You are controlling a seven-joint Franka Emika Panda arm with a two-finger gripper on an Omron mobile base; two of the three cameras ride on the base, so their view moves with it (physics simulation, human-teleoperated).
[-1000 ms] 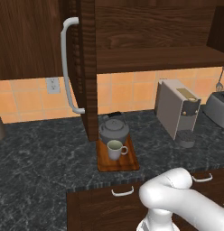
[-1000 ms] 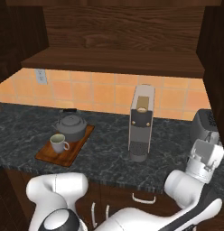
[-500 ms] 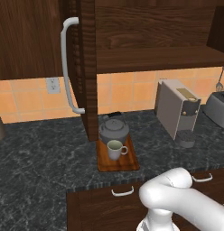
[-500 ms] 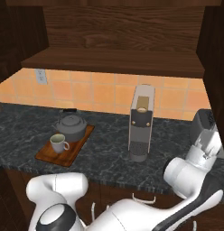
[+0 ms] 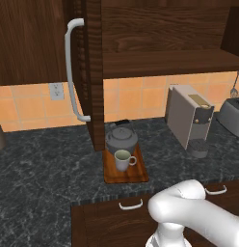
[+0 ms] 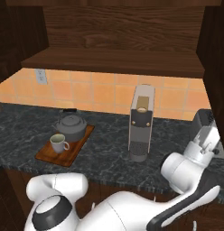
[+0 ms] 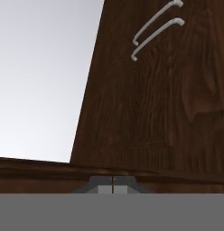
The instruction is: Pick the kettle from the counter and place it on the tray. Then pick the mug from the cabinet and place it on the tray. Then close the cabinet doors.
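The grey kettle [image 5: 121,139] and the off-white mug [image 5: 123,160] both stand on the reddish wooden tray [image 5: 136,174] on the dark counter [image 5: 49,169]; the same kettle [image 6: 71,127], mug [image 6: 58,143] and tray [image 6: 84,136] show from the right. Above them, the cabinet's shelf [image 5: 165,62] is bare. Its left door [image 5: 92,72] stands open edge-on with its grey bar handle [image 5: 69,72]. The right door [image 6: 217,58] is open too. My gripper [image 6: 208,136] is low beside that door. In the hand view my gripper [image 7: 113,184] is shut, holding nothing, facing dark wood.
A boxy grey coffee machine [image 5: 189,120] stands on the counter right of the tray, with a toaster [image 5: 232,111] beyond it. Drawer fronts with pale handles [image 5: 130,206] run below. The hand view shows a dark wood panel [image 7: 145,113] with two bar handles [image 7: 156,27].
My hand has risen a little beside the right door and the forearm has swung higher. Kettle, mug, tray and doors have not moved.
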